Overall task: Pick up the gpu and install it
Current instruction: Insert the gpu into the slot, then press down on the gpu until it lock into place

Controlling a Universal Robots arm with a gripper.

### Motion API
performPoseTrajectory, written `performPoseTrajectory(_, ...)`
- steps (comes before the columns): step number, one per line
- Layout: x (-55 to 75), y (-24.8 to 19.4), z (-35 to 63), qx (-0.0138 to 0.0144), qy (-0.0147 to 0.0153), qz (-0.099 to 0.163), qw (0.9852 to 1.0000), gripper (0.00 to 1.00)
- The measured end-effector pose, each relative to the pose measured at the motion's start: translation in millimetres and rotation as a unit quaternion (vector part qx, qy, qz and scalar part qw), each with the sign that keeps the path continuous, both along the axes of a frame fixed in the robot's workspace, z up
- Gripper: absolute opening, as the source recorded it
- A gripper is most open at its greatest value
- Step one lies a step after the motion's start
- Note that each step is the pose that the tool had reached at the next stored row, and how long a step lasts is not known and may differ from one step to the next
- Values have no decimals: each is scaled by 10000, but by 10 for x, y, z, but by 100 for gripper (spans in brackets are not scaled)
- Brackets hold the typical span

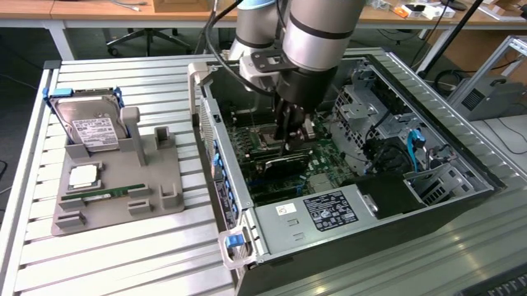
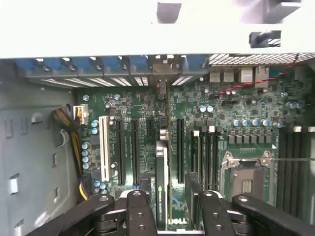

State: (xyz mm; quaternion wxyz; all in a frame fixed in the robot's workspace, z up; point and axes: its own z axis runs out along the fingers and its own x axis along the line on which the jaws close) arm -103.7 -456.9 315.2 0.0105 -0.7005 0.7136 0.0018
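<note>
Slatted metal table [image 1: 123, 246] carries an open computer case [image 1: 346, 216] lying on its side, with desks and chair legs behind it. Beside the case, toward the exterior view's left edge of the table, a grey holder tray [image 1: 157, 179] keeps a silver hard drive [image 1: 92, 126] upright at its far end, a processor chip [image 1: 85, 176] in the middle and a green memory stick [image 1: 103, 196] nearer the front.

Inside the case, the arm reaches down over the green motherboard [image 2: 246, 105]. Its gripper [image 2: 170, 196] has its fingers [image 2: 139, 206] spread apart on either side of the gpu [image 2: 162, 182], which stands on edge in an expansion slot near the middle of the board, its end running toward the blue slot clips [image 2: 118, 64] at the case's rear wall. From these views, contact between fingers and card cannot be judged.
</note>
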Motion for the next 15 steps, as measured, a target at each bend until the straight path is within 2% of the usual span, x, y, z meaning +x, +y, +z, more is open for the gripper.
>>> performPoseTrajectory(2, 0, 0, 133, 0, 0, 0, 10000, 41)
performPoseTrajectory(15, 0, 0, 143, 0, -1, 0, 10000, 41)
